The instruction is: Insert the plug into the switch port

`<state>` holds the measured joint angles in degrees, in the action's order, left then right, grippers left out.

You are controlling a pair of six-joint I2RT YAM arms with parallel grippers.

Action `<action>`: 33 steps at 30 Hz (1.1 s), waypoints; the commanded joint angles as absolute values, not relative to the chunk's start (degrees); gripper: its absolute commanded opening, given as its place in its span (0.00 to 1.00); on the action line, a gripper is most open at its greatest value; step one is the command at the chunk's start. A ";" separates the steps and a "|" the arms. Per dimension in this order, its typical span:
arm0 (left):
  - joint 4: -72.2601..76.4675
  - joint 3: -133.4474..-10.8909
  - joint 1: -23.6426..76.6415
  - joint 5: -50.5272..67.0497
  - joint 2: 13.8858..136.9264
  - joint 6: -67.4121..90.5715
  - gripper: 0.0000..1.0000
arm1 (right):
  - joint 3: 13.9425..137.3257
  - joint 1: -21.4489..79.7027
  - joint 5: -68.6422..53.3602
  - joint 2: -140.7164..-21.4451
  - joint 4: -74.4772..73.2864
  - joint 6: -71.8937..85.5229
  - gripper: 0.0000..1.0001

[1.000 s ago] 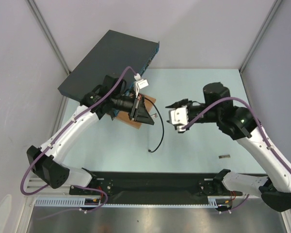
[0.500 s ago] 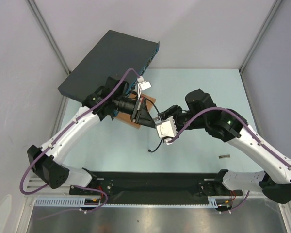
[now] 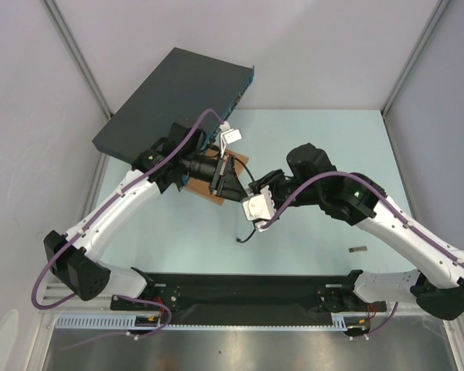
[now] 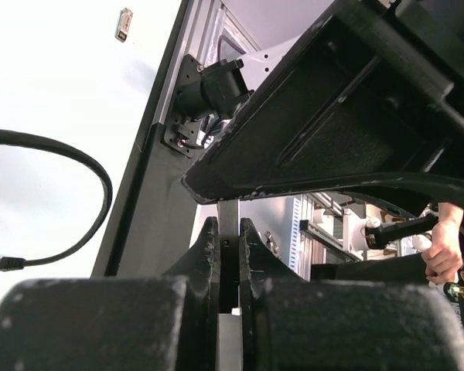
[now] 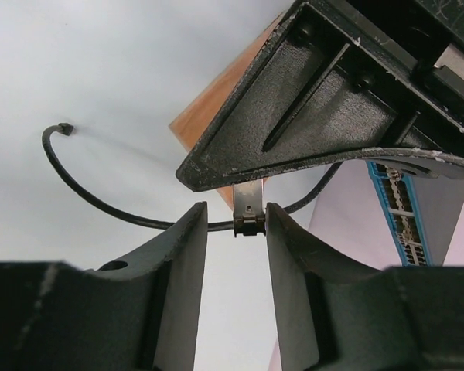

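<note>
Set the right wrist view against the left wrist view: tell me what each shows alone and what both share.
Right wrist only: the wooden board, the switch with its blue socket row, and that the right gripper stands open around the plug. Left wrist only: a person's hand and a small object on the table. Both: the black cable and the left gripper shut on the plug.

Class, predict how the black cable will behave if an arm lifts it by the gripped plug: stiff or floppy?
Probably floppy yet springy: the cable lies in a loose curve on the table. Likely light, being thin. Its free end would probably trail and swing behind the plug.
</note>
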<state>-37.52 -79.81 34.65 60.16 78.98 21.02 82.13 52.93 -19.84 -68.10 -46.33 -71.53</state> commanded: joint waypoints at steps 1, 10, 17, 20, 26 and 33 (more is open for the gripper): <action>-35.42 -79.89 35.16 61.08 77.52 22.06 0.00 | 82.44 53.44 -18.63 -68.55 -43.86 -71.98 0.38; -35.07 -81.65 34.81 60.03 76.21 19.87 0.29 | 82.70 53.18 -17.05 -68.73 -42.45 -67.59 0.00; -30.26 -91.38 24.71 58.45 74.80 20.12 0.75 | 86.03 43.78 -21.44 -70.13 -43.15 -58.28 0.00; -26.73 -95.08 18.91 56.00 73.13 21.88 0.84 | 88.85 36.58 -25.12 -73.64 -43.86 -52.59 0.00; -27.60 -94.50 10.39 41.77 67.42 19.86 0.88 | 99.65 28.74 -23.57 -84.26 -46.14 -41.76 0.00; -21.71 -78.85 -11.05 37.70 55.65 28.65 0.93 | 119.59 28.91 -22.24 -99.54 -55.88 -30.60 0.00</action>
<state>-24.56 -83.85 -5.56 40.93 57.80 24.10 111.37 28.45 -22.13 -94.74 -50.46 -38.35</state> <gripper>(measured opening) 0.920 0.189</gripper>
